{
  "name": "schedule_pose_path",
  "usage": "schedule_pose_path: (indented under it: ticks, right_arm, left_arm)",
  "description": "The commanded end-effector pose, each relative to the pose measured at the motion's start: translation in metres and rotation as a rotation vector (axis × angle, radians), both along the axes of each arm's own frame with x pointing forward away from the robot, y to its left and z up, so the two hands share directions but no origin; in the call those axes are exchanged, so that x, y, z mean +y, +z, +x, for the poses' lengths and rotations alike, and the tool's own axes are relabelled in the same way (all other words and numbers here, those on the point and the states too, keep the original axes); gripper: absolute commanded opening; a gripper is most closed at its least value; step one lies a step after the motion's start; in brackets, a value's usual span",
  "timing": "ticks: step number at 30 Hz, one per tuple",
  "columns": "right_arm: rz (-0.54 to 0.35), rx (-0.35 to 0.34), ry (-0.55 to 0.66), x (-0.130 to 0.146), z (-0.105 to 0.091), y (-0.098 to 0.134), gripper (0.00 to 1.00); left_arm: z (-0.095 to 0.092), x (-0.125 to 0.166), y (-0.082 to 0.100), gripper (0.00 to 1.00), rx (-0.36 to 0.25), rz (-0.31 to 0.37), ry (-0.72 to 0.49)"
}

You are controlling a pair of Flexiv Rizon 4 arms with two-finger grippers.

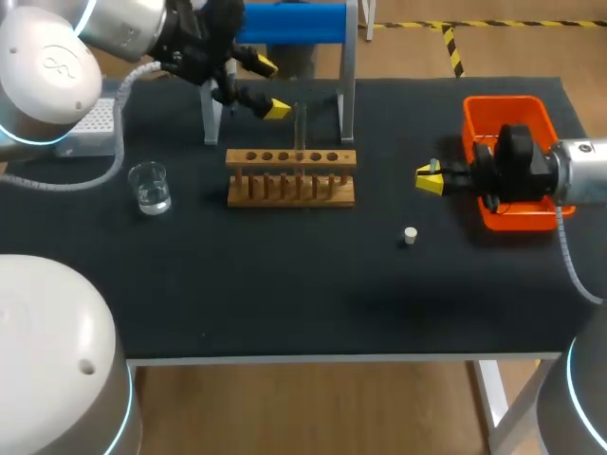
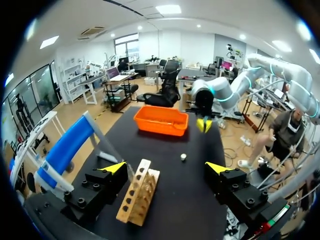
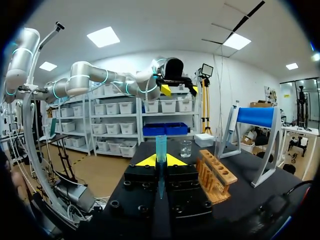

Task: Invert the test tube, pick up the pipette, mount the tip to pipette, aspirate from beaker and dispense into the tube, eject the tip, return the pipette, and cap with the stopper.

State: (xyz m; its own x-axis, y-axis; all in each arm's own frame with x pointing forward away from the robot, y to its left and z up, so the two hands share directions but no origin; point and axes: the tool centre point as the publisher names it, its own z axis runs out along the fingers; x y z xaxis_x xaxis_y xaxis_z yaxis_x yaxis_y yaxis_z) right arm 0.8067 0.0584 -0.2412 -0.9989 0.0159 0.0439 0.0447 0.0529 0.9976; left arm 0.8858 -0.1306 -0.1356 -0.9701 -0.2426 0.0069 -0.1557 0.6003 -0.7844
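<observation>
On our right gripper (image 3: 160,160), fingers clamp the slim teal plastic pipette tip (image 3: 161,145) for mounting; our left gripper (image 2: 166,167) hovers, fingers apart.

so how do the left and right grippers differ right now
The left gripper has its jaws spread wide and empty; the right gripper has its jaws shut on a slim translucent blue tapered tube. The left gripper hangs behind the wooden test tube rack; the right gripper sits beside the orange plastic bin. Both have bright yellow tips.
</observation>
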Motion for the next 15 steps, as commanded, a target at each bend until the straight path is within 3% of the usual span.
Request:
schedule_pose_path:
  ticks: [1,8,15]
  right_arm:
    - [-0.003,0.000,-0.001,-0.001,-0.001,0.001,0.00]
    - [-0.003,0.000,-0.001,-0.001,-0.001,0.001,0.00]
    - [-0.003,0.000,-0.001,-0.001,-0.001,0.001,0.00]
  left_arm:
    - [0.002,0.034,0.000,1.00,-0.003,0.001,0.022]
    - [0.027,0.079,-0.006,1.00,-0.017,-0.018,0.199]
    - [0.050,0.092,-0.015,1.00,-0.049,-0.032,0.321]
